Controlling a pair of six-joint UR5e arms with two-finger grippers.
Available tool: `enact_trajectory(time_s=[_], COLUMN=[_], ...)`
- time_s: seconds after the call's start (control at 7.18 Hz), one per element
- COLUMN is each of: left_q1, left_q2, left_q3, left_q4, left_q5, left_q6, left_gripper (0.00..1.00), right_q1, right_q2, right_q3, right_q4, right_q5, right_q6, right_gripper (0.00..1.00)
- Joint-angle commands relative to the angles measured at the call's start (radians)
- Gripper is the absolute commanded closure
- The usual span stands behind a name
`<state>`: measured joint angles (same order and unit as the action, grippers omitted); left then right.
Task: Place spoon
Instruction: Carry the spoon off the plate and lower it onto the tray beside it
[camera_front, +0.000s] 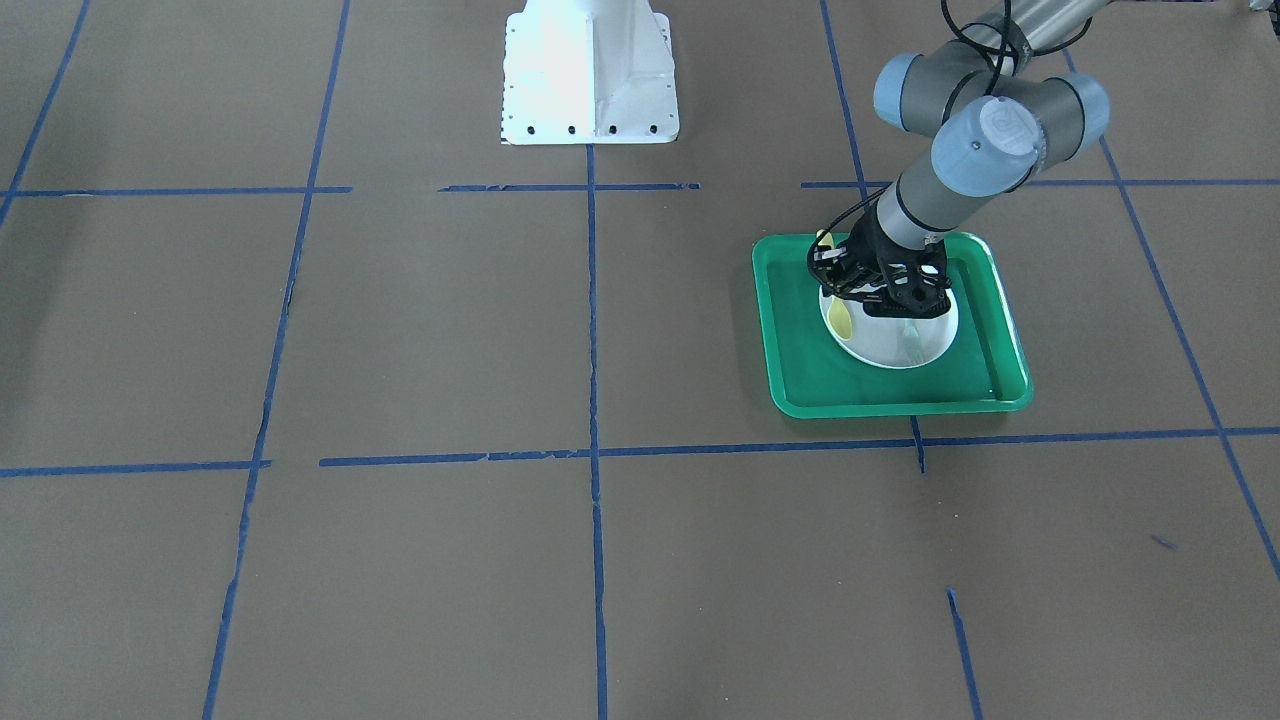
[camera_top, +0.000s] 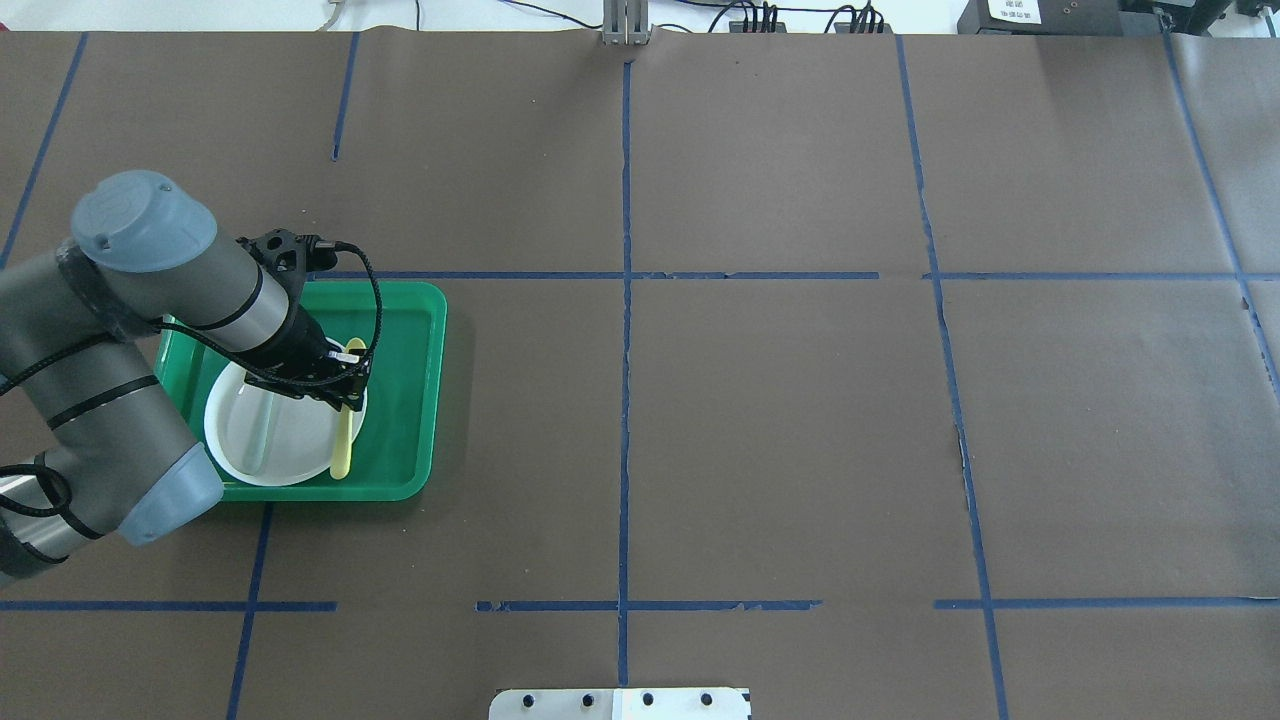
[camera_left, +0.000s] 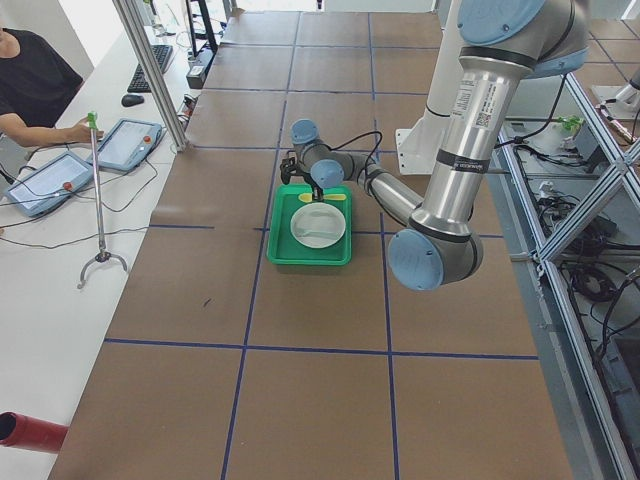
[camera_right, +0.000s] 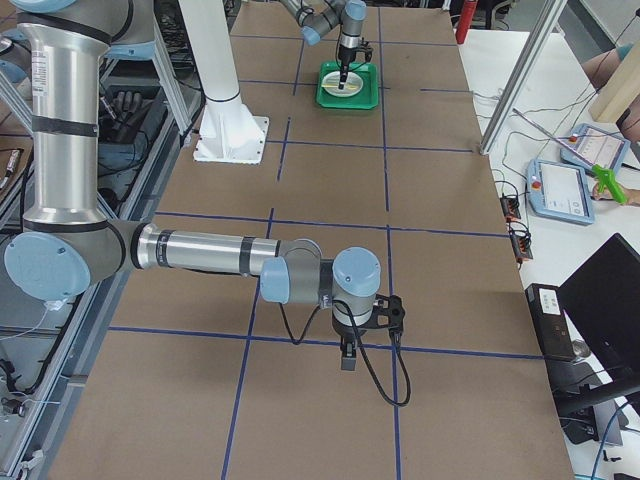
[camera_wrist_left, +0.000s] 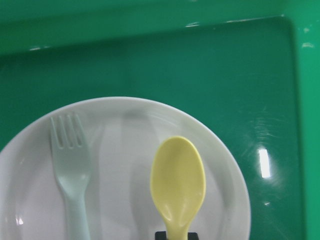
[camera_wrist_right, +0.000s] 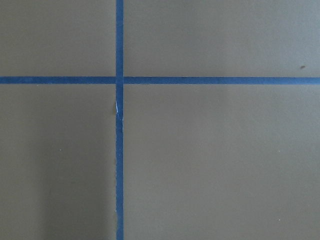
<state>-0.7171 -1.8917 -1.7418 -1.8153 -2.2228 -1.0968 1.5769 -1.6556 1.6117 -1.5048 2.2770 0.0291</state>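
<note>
The yellow spoon (camera_wrist_left: 178, 182) lies bowl-forward over the right side of a white plate (camera_wrist_left: 120, 145), beside a pale grey-green fork (camera_wrist_left: 70, 160). The plate (camera_top: 235, 440) sits in a green tray (camera_top: 405, 400). My left gripper (camera_top: 345, 388) is low over the plate and shut on the spoon's neck. The spoon's handle (camera_top: 343, 445) runs back past the plate rim. In the front-facing view the gripper (camera_front: 882, 292) hides most of the spoon (camera_front: 843, 318). My right gripper (camera_right: 346, 352) shows only in the exterior right view, over bare table; I cannot tell its state.
The tray (camera_front: 800, 340) stands on brown paper marked with blue tape lines (camera_top: 625, 300). The white robot base (camera_front: 590, 75) is at the table's near-robot edge. The right wrist view shows only paper and a tape crossing (camera_wrist_right: 119, 80).
</note>
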Motion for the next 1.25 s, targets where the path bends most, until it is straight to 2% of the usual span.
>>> enact_trajectory(time_s=[0.0,0.7,0.84,1.11], left_q1=[0.010,0.018,0.018,0.018], left_q2=[-0.084,-0.083,-0.083,-0.084], left_q3=[0.098,0.136,0.137,0.136], left_q4=[-0.007,-0.073,-0.079,-0.079], left_q5=[-0.001,0.008,0.018,0.046], left_q6=[-0.061,-0.043,-0.043,-0.011], left_gripper=[1.00,0.99,0.93,0.55], right_q1=[0.000,0.000,0.000,0.000], right_q2=[0.000,0.000,0.000,0.000], right_q3=[0.001,0.001,0.001,0.001], right_q4=[0.000,0.000,0.000,0.000], right_q5=[0.001,0.001,0.001,0.001], right_q6=[0.000,0.000,0.000,0.000], right_gripper=[0.00,0.00,0.00,0.00])
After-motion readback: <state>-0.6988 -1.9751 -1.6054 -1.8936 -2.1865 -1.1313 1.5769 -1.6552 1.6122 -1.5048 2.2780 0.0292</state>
